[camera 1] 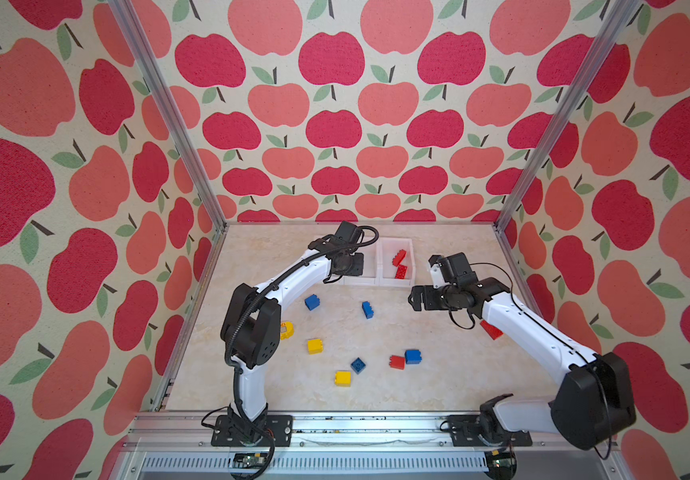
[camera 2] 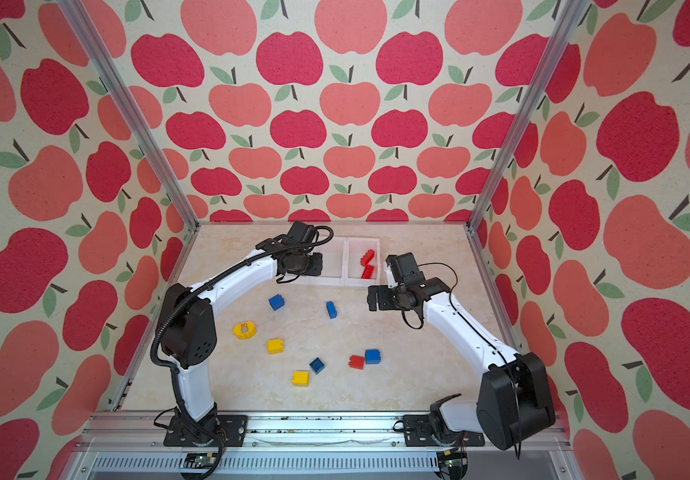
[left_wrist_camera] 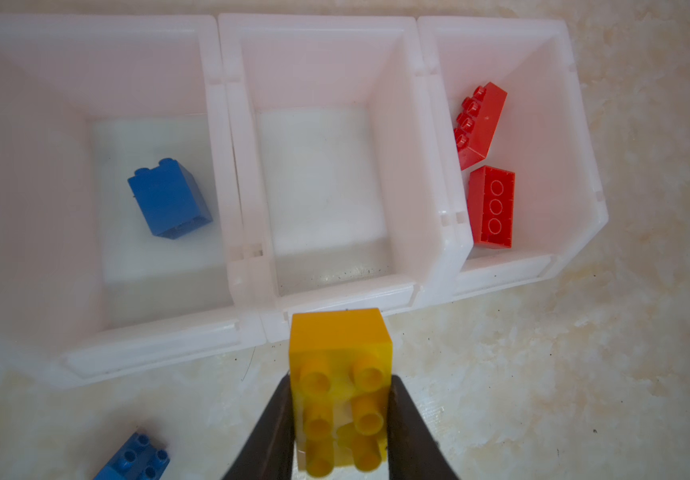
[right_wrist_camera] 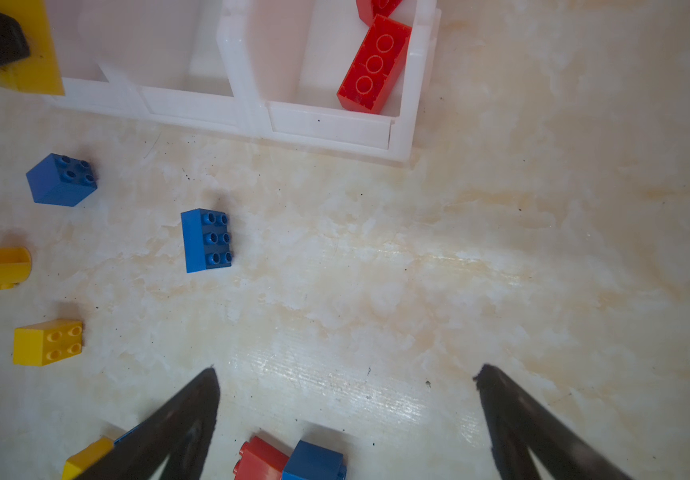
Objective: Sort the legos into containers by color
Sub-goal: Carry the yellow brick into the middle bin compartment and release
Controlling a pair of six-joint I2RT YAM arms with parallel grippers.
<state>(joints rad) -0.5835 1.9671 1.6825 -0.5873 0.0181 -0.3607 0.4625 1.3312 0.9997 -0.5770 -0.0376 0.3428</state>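
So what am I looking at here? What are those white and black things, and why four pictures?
Those are two robot arms, each ending in a two-fingered pincer. Two pictures look down from above; the two close-ups come from cameras on the wrists. Three joined white bins sit at the back: one holds a blue brick, the middle bin is empty, the third holds two red bricks. More loose bricks in blue, yellow and red lie on the table. The left pincer is shut on a yellow brick by that empty bin. The right pincer is open and empty.
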